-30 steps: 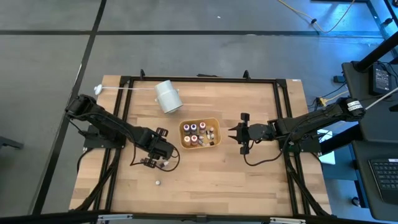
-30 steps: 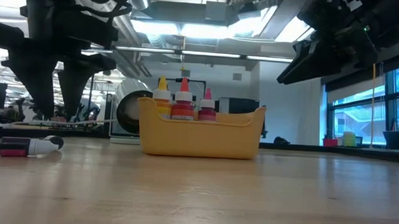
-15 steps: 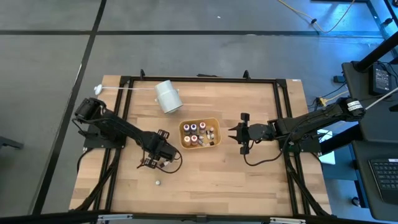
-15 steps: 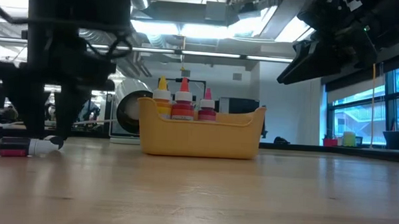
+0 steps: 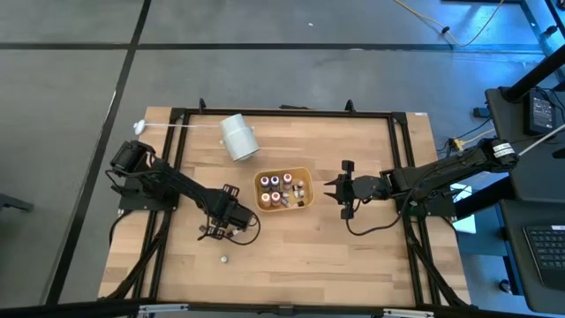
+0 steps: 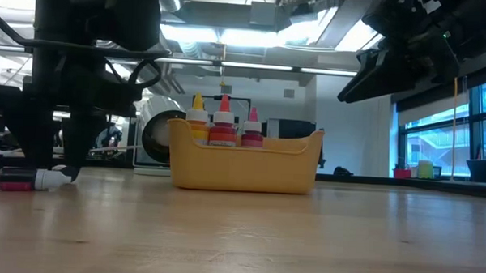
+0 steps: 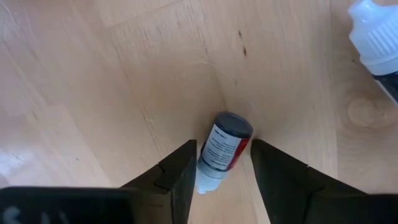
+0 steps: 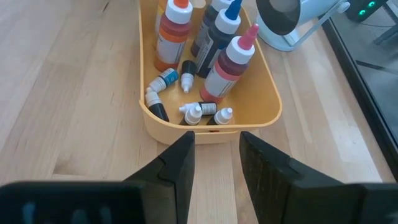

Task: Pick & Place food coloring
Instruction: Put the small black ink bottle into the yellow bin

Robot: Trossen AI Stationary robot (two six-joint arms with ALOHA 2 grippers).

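Small food coloring bottle [image 7: 222, 151], red label, dark base, pale cap: lying on its side on the pale wooden table [image 5: 291, 247], in the area left of the orange rounded plastic tray [image 5: 262, 206]. It sits between the two dark fingers of the left gripper [image 7: 221, 169]; fingers stand narrowly apart, one on each side, close to the bottle or just touching, tips down at table level. Bottle not lifted. In the low view the same bottle [image 6: 29, 178] lies flat by the gripper's fingertips.

A second bottle, white ribbed cap [image 7: 375, 34], lies just beside the left gripper. A small pale piece [image 5: 224, 260] rests on the table near it.

Tray holds the other bottles: several upright [image 8: 230, 62], tiny ones lying on its floor [image 8: 198, 110].

Right gripper [image 5: 338, 192] hovers just right of the tray, fingers part-open, holding nothing.

Large white cylinder [image 5: 237, 137] lies behind the tray, toward the left.
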